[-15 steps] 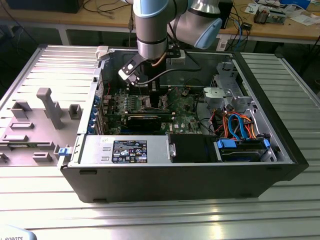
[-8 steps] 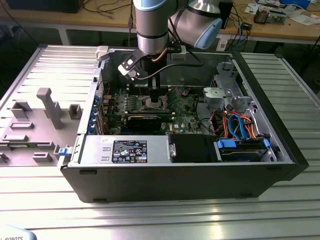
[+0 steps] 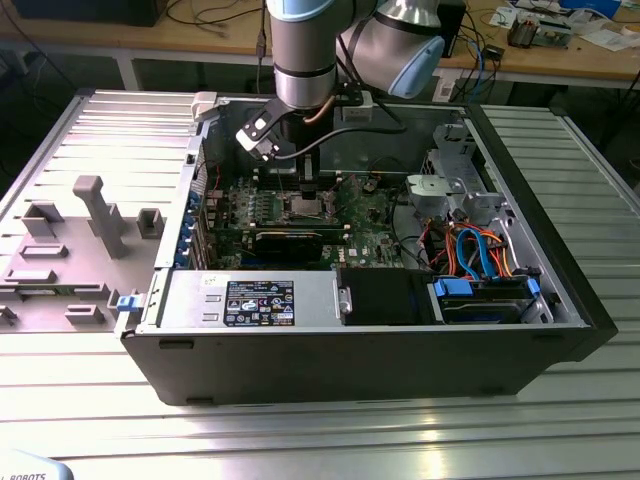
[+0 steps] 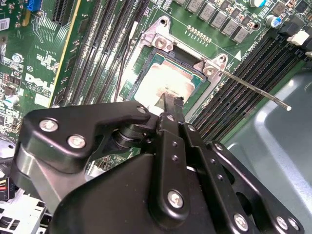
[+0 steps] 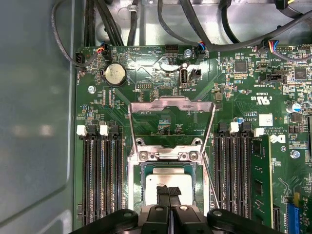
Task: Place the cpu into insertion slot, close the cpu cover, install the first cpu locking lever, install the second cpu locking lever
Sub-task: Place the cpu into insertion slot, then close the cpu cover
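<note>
The arm point(image 3: 303, 50) is made of round silver-grey metal tubes, with pale blue caps point(image 3: 415, 65) closing the joints. A small white-and-black camera block point(image 3: 262, 132) is fixed at the wrist, and a black cable point(image 3: 300, 152) curves off beside it. The claw point(image 4: 171, 101) is matt black. It has broad rounded linkage plates point(image 4: 73, 131) and narrower bars, pinned with bright silver screws point(image 4: 175, 198), and it tapers to two slim, flat black fingers point(image 5: 163, 192).

The exterior view looks obliquely down, from well back, into the open computer case point(image 3: 350, 350). Both wrist views look closely past the gripper point(image 5: 168, 189), sharing the insertion slot point(image 4: 175, 52).
</note>
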Controlling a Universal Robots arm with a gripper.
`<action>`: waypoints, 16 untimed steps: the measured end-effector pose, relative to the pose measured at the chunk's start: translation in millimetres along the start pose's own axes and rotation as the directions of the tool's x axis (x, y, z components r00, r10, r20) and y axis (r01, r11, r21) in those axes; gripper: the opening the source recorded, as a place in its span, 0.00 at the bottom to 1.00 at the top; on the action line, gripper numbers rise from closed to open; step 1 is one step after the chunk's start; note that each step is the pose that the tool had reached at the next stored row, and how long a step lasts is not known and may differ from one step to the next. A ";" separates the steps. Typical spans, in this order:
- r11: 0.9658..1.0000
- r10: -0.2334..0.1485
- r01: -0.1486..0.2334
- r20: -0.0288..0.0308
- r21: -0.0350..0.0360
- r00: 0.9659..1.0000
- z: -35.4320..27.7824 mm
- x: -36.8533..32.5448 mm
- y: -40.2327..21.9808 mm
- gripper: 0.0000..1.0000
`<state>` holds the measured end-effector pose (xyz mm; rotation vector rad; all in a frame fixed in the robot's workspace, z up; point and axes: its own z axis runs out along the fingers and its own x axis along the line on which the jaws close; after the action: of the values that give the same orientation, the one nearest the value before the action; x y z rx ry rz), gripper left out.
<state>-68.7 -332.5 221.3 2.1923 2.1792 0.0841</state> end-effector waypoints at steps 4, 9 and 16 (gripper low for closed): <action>1.000 0.000 0.000 0.000 0.000 1.000 0.0 0.0 0.0 0.11; 1.000 0.000 0.000 0.000 0.000 1.000 0.0 0.0 0.0 0.11; 1.000 0.000 0.000 0.000 0.002 1.000 0.1 0.0 0.7 0.11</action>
<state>-68.0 -332.5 221.2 2.1931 2.1803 0.0825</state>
